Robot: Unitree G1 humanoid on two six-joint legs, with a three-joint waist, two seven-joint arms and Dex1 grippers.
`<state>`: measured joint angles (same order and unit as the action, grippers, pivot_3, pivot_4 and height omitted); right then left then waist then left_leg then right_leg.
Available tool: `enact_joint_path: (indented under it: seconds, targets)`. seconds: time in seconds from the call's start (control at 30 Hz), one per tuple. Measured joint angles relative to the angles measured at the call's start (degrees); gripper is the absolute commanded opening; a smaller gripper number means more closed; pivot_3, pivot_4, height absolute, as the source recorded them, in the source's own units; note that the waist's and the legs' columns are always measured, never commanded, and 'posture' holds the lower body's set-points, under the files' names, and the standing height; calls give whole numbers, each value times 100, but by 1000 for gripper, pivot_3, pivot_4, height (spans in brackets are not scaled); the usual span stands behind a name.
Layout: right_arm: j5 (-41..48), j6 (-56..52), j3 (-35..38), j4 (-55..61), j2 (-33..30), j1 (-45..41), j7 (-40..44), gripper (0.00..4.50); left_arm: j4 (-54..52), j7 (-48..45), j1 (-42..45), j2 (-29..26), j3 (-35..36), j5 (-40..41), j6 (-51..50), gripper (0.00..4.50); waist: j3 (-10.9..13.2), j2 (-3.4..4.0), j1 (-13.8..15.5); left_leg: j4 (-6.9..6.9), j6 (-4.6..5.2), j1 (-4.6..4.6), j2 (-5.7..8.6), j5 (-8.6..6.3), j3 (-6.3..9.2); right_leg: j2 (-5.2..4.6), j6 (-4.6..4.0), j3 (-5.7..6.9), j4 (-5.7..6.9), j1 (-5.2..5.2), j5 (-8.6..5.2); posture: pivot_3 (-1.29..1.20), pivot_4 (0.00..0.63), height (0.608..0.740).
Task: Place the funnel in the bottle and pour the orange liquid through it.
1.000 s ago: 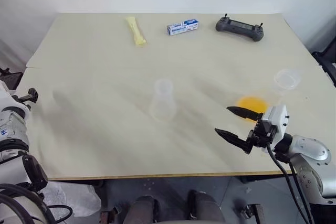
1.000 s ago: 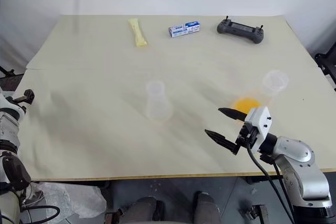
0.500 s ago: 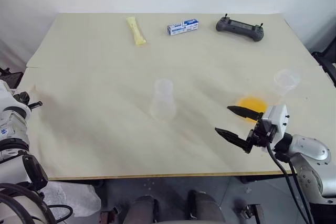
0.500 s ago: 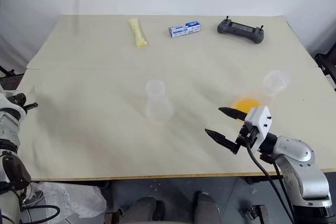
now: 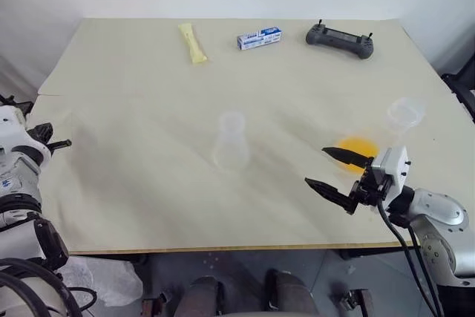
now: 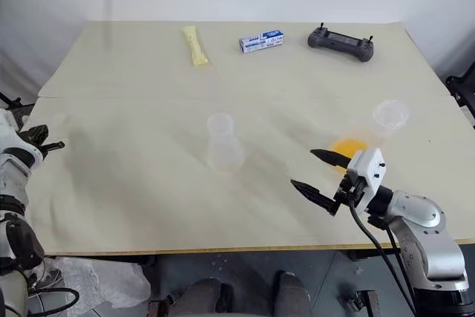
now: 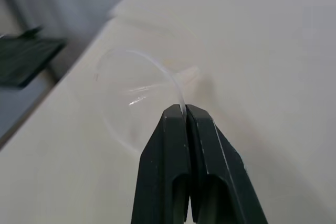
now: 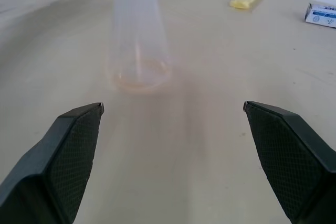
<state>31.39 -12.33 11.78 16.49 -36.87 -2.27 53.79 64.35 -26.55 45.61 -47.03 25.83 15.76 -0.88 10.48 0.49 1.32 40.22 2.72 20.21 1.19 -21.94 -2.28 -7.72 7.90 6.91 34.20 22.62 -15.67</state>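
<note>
We judge the task barely begun. The table [image 5: 148, 183], wide and covered in pale cream sheeting, stands before a white wall. The bottle [image 5: 231, 141] stands upright mid-table with nothing in its neck. The orange liquid [image 5: 355, 145] sits near the table's right edge, beside a clear cup [image 5: 405, 113], with the right gripper [image 5: 335, 168] hovering close, its 2 fingers wide apart. At the table's left edge our left gripper [image 7: 185, 113] is pinched on the funnel [image 7: 137, 98] by its rim. Seating and pouring remain.
</note>
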Motion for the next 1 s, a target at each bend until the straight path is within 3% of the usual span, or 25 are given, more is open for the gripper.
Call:
enact_joint_path:
  seconds: [0.27,0.43,0.6,0.77,1.0]
  targets:
    - [-69,118,0,-110,4,-114,-50,4500,-3219,-1596,-1151,688,-417,760,-898,25,0,0,-55,2,0,0,-5,0,3,0,0,-3,0,0,0,0,150,740]
    - [-70,212,9,-117,4,-104,-48,4500,-4346,-2161,-1197,723,-738,942,-1157,25,0,0,-36,5,0,0,-5,0,1,1,0,-6,-2,-1,0,0,150,740]
    - [-66,238,54,-105,4,-81,-43,4500,-4369,-2978,-661,676,-1057,969,-922,25,0,0,0,9,0,2,-4,0,-2,3,0,-6,-4,-2,0,0,150,740]
    - [-64,241,70,104,3,-96,-72,4500,-4235,-4454,107,379,-1598,1028,-976,25,1,1,-9,9,0,4,-4,0,-6,8,0,-4,-7,-1,0,0,150,740]
    - [-86,243,-64,416,147,-307,-284,4500,-3028,-5718,1562,370,-2383,518,-459,25,2,1,1,14,0,11,0,0,-7,14,0,-2,-12,-1,0,0,150,740]
